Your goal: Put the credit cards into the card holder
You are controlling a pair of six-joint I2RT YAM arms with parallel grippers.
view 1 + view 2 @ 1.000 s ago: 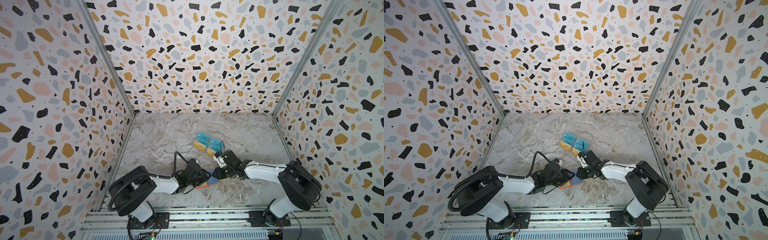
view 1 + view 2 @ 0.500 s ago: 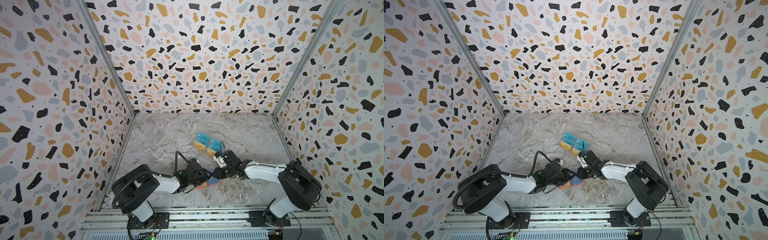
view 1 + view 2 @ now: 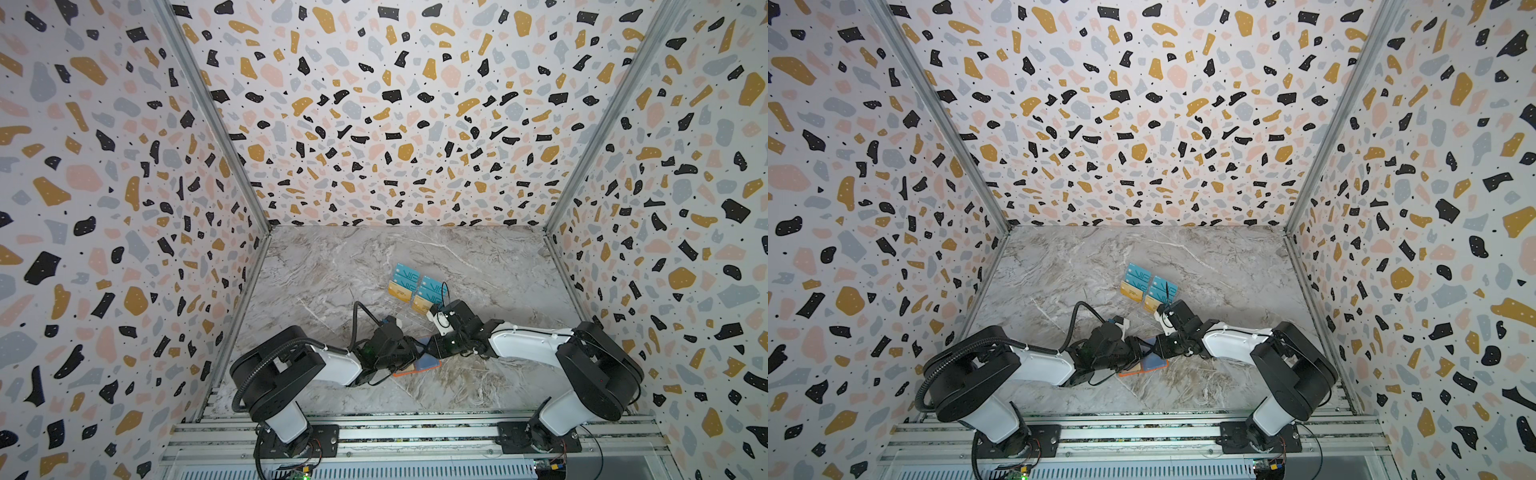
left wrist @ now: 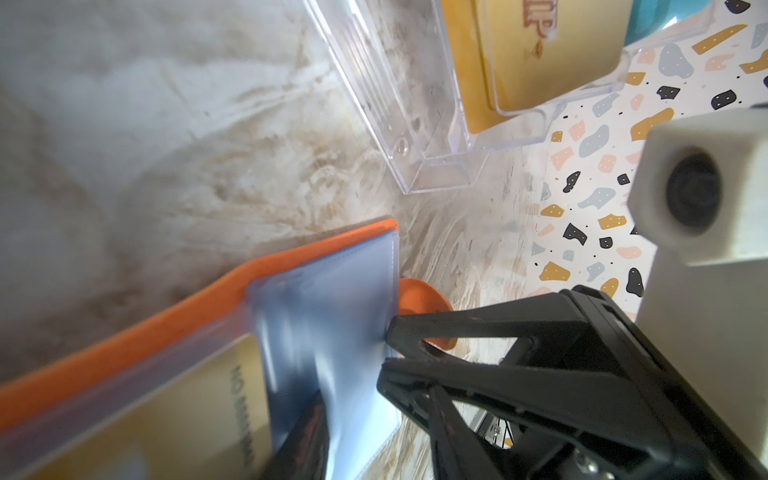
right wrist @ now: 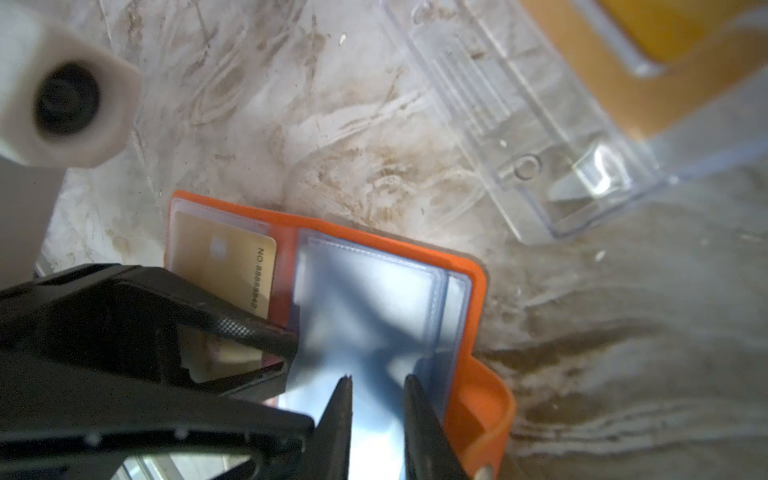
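The card holder [image 3: 428,363] lies opened flat on the marble table [image 3: 332,270], directly between the two grippers, which meet over it fingertip to fingertip in both top views. The right gripper [image 5: 376,378] has its jaws drawn nearly together on the free edge of a clear sleeve [image 5: 365,307], which stands up a little from the pages beneath it. From the left wrist view, the same two fingertips [image 4: 390,332] pinch that sleeve edge, with the orange snap tab [image 4: 419,299] just behind them. The left gripper [image 5: 301,384] faces the right one across the holder's fold. Its jaws stand partly apart, and its upper fingertip touches the lifted sleeve just beside the right gripper's tips. The picture is blurred there, so I cannot tell whether the left jaws press on any page. Just beyond the left gripper's upper finger, one gold card [image 5: 224,266] sits inside the pocket of the holder's other page, its printed number showing. The remaining credit cards [image 3: 415,284], teal and gold, stand in a clear acrylic rack [image 4: 415,124] on the far side of the right gripper, near its wrist and farther from the left gripper.
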